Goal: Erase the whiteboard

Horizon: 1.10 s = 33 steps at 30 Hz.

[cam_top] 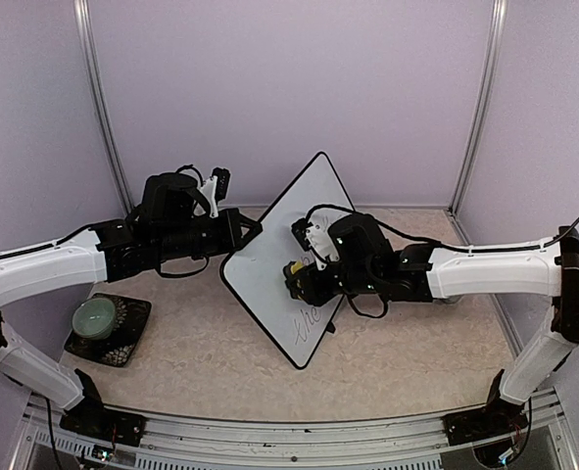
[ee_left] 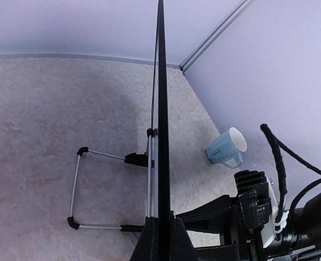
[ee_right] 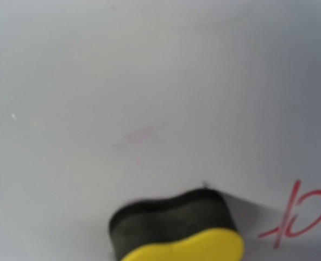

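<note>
While writing (cam_top: 310, 318) remains, a dropped eraser (ee_right: 176, 231) is my worry

If the right pincer (cam_top: 301, 279) lets go, I reckon the eraser slides down the whiteboard (cam_top: 279, 230) and the near corner stays marked. Whether that pincer grips or has released, I cannot tell. My left pincer (ee_left: 163, 239) is clenched on the board's left edge, holding it tilted mid-worktop (cam_top: 201, 352). Both arms reach inward from either side, forearms roughly level.

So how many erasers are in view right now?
1: the yellow-and-black eraser, against the face of the whiteboard, beside the leftover red writing. Another could be hidden behind the tilted board.
</note>
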{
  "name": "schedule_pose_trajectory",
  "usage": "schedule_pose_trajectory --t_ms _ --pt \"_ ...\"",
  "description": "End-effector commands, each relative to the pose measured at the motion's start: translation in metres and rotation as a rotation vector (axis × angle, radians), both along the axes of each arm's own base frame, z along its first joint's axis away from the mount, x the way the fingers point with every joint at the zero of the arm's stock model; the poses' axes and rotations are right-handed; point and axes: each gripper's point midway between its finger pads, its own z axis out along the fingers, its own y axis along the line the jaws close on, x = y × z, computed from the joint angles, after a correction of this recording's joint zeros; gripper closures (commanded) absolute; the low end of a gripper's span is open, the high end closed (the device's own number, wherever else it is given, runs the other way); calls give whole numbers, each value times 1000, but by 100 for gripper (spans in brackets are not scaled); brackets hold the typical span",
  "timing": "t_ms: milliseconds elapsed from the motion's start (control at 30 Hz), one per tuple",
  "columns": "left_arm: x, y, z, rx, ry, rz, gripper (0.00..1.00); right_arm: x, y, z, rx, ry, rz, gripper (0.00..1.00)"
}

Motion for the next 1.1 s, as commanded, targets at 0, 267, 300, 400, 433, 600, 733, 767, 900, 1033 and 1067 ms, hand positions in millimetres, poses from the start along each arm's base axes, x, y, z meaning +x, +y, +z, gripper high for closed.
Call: schedule_pose_trajectory --t_ms 0,267,300,400,433,600,733,767,900,1033,1067 --pt "-11 -2 -5 -6 26 -34 100 -7 16 20 45 -33 42 58" --pt "-11 -1 -4 -5 24 -32 100 -11 3 36 56 -59 25 55" --pt "-11 -1 -5 -4 25 -32 100 -11 2 36 55 -60 26 55" --pt "-11 -1 -5 -4 25 -33 100 -14 -1 39 52 -61 29 54" --pt "-11 -2 -6 -3 27 -34 100 -15 -2 40 52 -62 30 54" --pt "-11 -1 -5 -3 25 -33 100 -12 -10 33 20 -72 3 53" --pt "-11 -1 -4 -5 23 -32 100 -14 -11 22 -13 -65 23 49" --pt "-11 -1 -4 -5 26 -33 100 -14 -12 19 -20 -61 30 48" --pt "-11 -1 -3 -7 24 -33 100 -16 -12 10 -41 -54 67 38" --pt "-11 -1 -4 -7 26 -34 100 -11 -16 4 -60 -64 86 32" --pt "-12 -2 -4 -7 27 -35 100 -10 -16 2 -64 -67 93 31"
